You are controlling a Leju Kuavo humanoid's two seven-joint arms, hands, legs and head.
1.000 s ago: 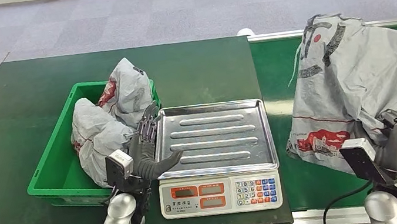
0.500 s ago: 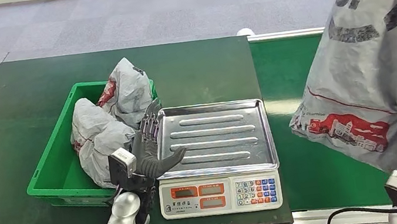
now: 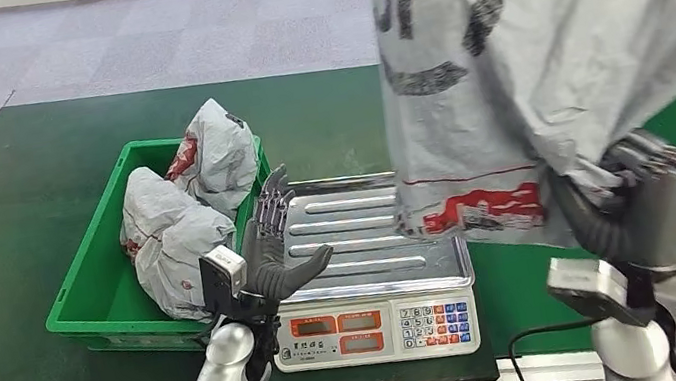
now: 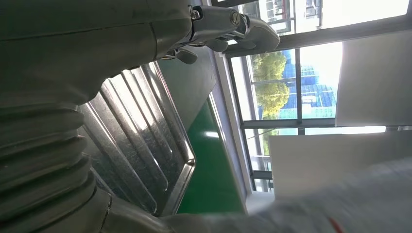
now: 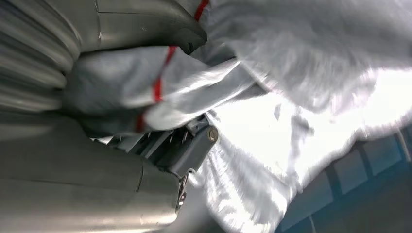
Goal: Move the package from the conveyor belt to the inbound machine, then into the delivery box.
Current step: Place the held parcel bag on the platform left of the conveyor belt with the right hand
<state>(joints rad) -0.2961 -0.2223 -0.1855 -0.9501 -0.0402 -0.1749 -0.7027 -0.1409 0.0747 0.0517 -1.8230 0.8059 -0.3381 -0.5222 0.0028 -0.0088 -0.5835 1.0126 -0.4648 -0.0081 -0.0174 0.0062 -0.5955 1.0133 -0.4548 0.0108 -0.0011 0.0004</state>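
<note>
Package (image 3: 537, 60) hangs from my right hand (image 3: 635, 207), fingers clenched on its lower edge, above the scale's tray (image 3: 371, 236). My left hand (image 3: 272, 251) waits spread and empty beside it. Next I judge: lower it squarely on.

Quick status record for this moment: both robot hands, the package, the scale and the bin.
right robot hand: grips the grey package by its lower part, held up in the air
package position: lower edge hangs over the scale tray, cannot tell if touching
left robot hand: open, fingers spread, at the tray's left edge
green bin: holds two grey packages
</note>
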